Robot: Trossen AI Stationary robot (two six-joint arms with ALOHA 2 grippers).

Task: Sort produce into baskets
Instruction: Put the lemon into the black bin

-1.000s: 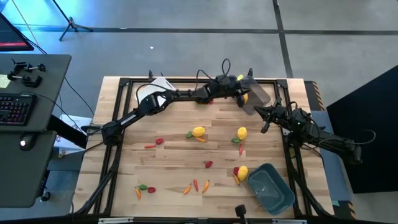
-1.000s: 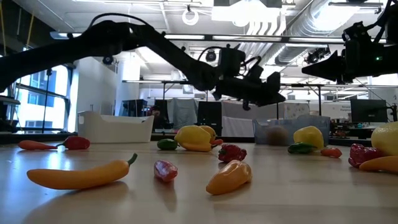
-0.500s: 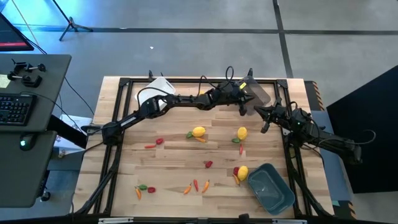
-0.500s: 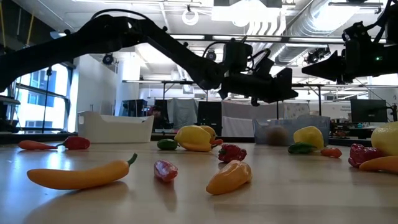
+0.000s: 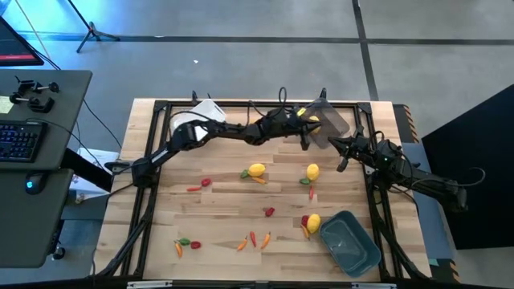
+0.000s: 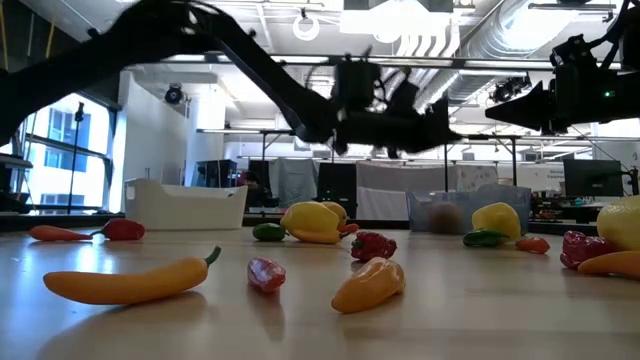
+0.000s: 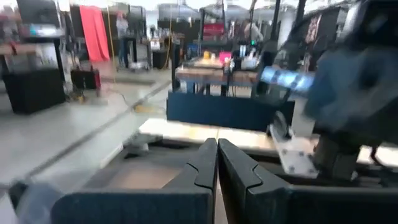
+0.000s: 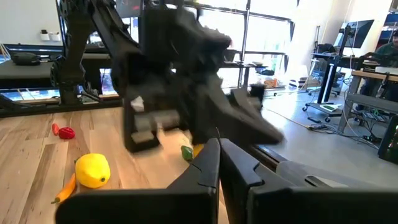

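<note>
Most produce [image 5: 256, 170] lies loose on the counter [image 5: 217, 209]; the blue basket [image 5: 351, 242] sits empty. Left gripper [image 5: 306, 132] hangs by the grey basket [image 5: 328, 120], right gripper [image 5: 340, 154] nearby, both jaws closed on nothing.

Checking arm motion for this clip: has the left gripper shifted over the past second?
Yes. In the high view the left gripper, shut, has shifted a little but is still by the grey basket.

Even overhead light is seen; soft shadows are cast on the surface [image 5: 225, 201]. Ceiling lamps [image 6: 390, 18] glare in the low view. The left arm [image 6: 300, 90] is motion-blurred; the left wrist view is smeared throughout.
</note>
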